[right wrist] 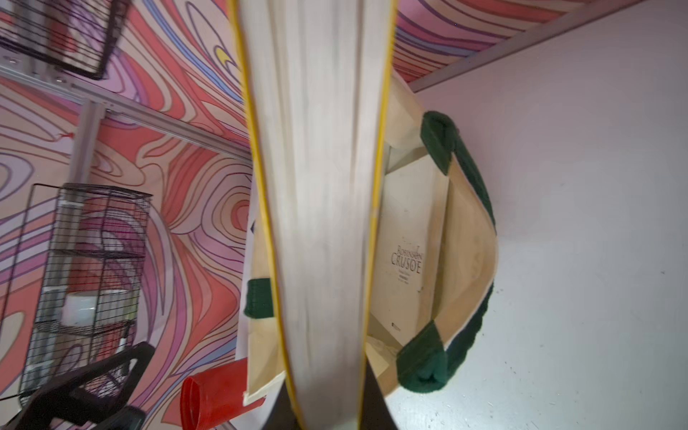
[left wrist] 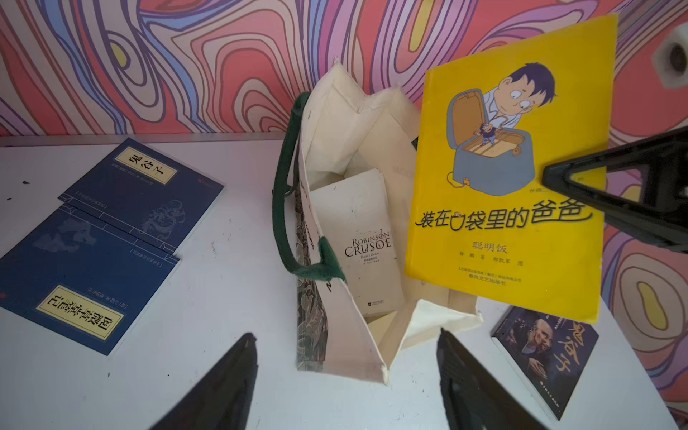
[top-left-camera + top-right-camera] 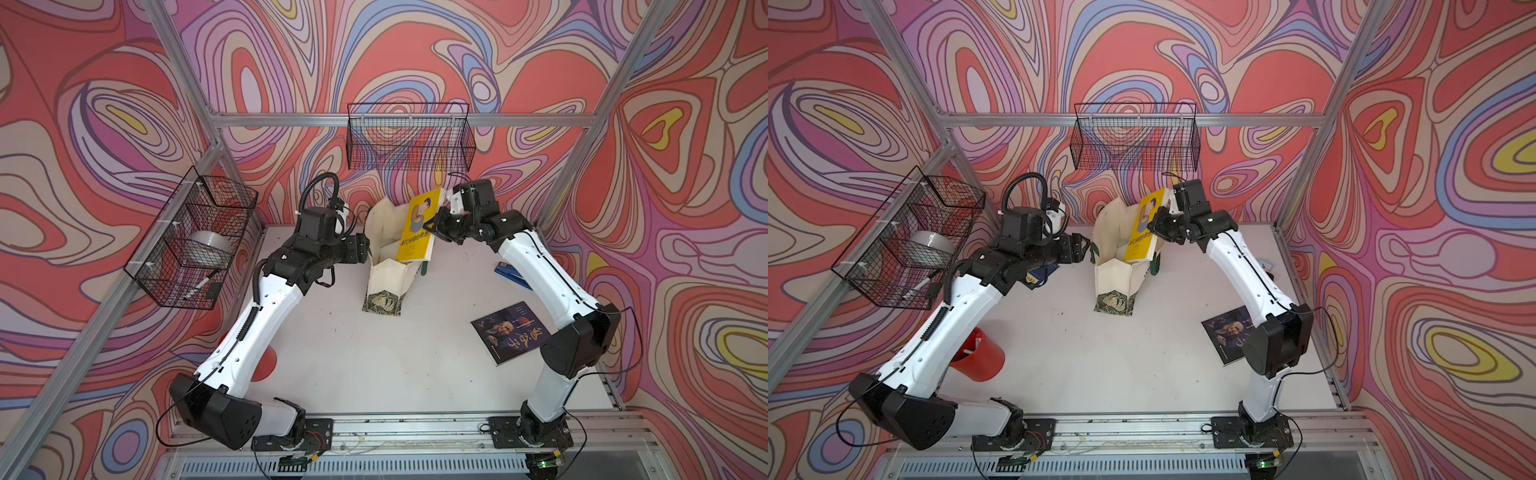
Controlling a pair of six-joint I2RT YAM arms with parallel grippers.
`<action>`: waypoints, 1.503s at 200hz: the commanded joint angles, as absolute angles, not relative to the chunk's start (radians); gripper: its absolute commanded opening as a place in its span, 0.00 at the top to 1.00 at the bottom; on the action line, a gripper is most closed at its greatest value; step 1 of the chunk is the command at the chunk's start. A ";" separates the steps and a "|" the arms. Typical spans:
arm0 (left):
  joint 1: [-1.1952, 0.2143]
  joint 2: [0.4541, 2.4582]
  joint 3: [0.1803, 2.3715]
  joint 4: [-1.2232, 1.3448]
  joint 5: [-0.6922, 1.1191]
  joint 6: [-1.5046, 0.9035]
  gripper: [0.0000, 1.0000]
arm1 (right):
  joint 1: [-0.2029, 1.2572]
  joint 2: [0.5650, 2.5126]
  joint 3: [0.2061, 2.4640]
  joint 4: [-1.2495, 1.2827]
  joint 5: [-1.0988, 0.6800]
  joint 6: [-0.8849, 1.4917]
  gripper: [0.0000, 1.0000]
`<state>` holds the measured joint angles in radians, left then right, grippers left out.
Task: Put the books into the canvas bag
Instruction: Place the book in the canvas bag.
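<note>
- Pinching the yellow cartoon-cover book [image 3: 417,226] by its right-hand edge, the right gripper [image 3: 435,227] has its jaws pressed onto the covers. In both top views it holds the book tilted above the table.
- The canvas bag [image 3: 388,278] sits centre frame on the white table [image 3: 374,374], with its leafy base toward the lower edge and its mouth gaping toward the upper edge.
- The yellow book's lower end hangs over that mouth; whether it touches the canvas I cannot tell.
- A white "Robinson Crusoe" paperback [image 2: 359,242] lies inside the bag, at the centre of the left wrist view.
- The left gripper [image 3: 1084,248] hovers just left of the bag, jaws spread, holding nothing.
- One navy book [image 2: 145,193] and a second navy book [image 2: 82,283] lie on the table at the left of the left wrist view, edges overlapping, outside the bag.
- The dark book with a man's face [image 3: 511,332] lies flat right of centre, one corner hidden by the right arm.
</note>
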<state>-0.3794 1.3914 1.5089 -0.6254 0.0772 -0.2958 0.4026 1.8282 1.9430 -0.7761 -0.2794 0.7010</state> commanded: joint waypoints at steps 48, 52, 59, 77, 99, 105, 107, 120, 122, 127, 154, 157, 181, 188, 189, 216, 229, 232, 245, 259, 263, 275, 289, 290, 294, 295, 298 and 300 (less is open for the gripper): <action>-0.379 1.456 1.448 -0.576 0.080 -0.258 0.24 | 0.462 2.022 2.167 -0.783 -0.223 0.679 1.00; -0.378 1.459 1.445 -0.572 0.081 -0.259 0.24 | 0.468 2.040 2.194 -0.797 -0.222 0.677 1.00; -0.379 1.465 1.439 -0.567 0.082 -0.261 0.24 | 0.478 2.074 2.235 -0.823 -0.217 0.672 1.00; -0.379 1.482 1.433 -0.559 0.080 -0.265 0.24 | 0.499 2.156 2.329 -0.889 -0.206 0.679 1.00; -0.378 1.497 1.429 -0.552 0.072 -0.267 0.24 | 0.508 2.205 2.346 -0.901 -0.212 0.717 1.00; -0.378 1.501 1.426 -0.549 0.075 -0.267 0.24 | 0.509 2.207 2.339 -0.892 -0.215 0.724 1.00; -0.378 1.502 1.426 -0.548 0.074 -0.267 0.24 | 0.512 2.207 2.335 -0.889 -0.215 0.725 1.00; -0.378 1.509 1.420 -0.541 0.074 -0.267 0.24 | 0.513 2.206 2.320 -0.873 -0.213 0.727 1.00; -0.378 1.510 1.418 -0.540 0.076 -0.267 0.24 | 0.514 2.207 2.319 -0.873 -0.211 0.728 1.00; -0.379 1.514 1.416 -0.537 0.078 -0.268 0.24 | 0.514 2.207 2.319 -0.873 -0.210 0.727 1.00; -0.379 1.531 1.410 -0.529 0.084 -0.273 0.24 | 0.514 2.249 2.366 -0.901 -0.239 0.701 1.00; -0.378 1.534 1.411 -0.529 0.085 -0.273 0.24 | 0.515 2.255 2.374 -0.906 -0.244 0.698 1.00; -0.378 1.538 1.410 -0.526 0.083 -0.276 0.24 | 0.512 2.299 2.377 -0.895 -0.318 0.689 0.94; -0.379 1.538 1.408 -0.525 0.081 -0.277 0.24 | 0.513 2.304 2.365 -0.878 -0.342 0.693 0.85; -0.379 1.538 1.408 -0.526 0.081 -0.277 0.24 | 0.512 2.305 2.364 -0.876 -0.343 0.693 0.84; -0.378 1.530 1.405 -0.535 0.067 -0.273 0.24 | 0.514 2.295 2.351 -0.866 -0.323 0.689 0.62; -0.379 1.524 1.401 -0.540 0.057 -0.269 0.24 | 0.513 2.281 2.353 -0.868 -0.285 0.672 0.53; -0.379 1.523 1.399 -0.540 0.055 -0.268 0.24 | 0.512 2.275 2.354 -0.869 -0.278 0.665 0.47; -0.378 1.516 1.396 -0.540 0.046 -0.267 0.24 | 0.512 2.265 2.366 -0.879 -0.247 0.643 0.41; -0.378 1.508 1.394 -0.543 0.037 -0.264 0.24 | 0.512 2.256 2.380 -0.890 -0.227 0.628 0.41; -0.378 1.507 1.394 -0.543 0.035 -0.264 0.24 | 0.512 2.251 2.382 -0.891 -0.224 0.623 0.41; -0.378 1.501 1.395 -0.546 0.029 -0.261 0.24 | 0.512 2.241 2.388 -0.896 -0.211 0.611 0.40; -0.378 1.492 1.398 -0.551 0.020 -0.258 0.24 | 0.514 2.221 2.390 -0.904 -0.192 0.594 0.41; -0.377 1.492 1.399 -0.552 0.020 -0.258 0.23 | 0.513 2.221 2.390 -0.905 -0.190 0.593 0.41; -0.378 1.489 1.400 -0.554 0.019 -0.257 0.24 | 0.513 2.213 2.389 -0.906 -0.184 0.587 0.41; -0.378 1.488 1.401 -0.555 0.019 -0.256 0.24 | 0.514 2.211 2.389 -0.907 -0.183 0.586 0.41; -0.379 1.486 1.402 -0.556 0.018 -0.256 0.23 | 0.513 2.208 2.390 -0.911 -0.177 0.581 0.41; -0.379 1.485 1.403 -0.558 0.018 -0.256 0.23 | 0.512 2.204 2.391 -0.914 -0.173 0.577 0.41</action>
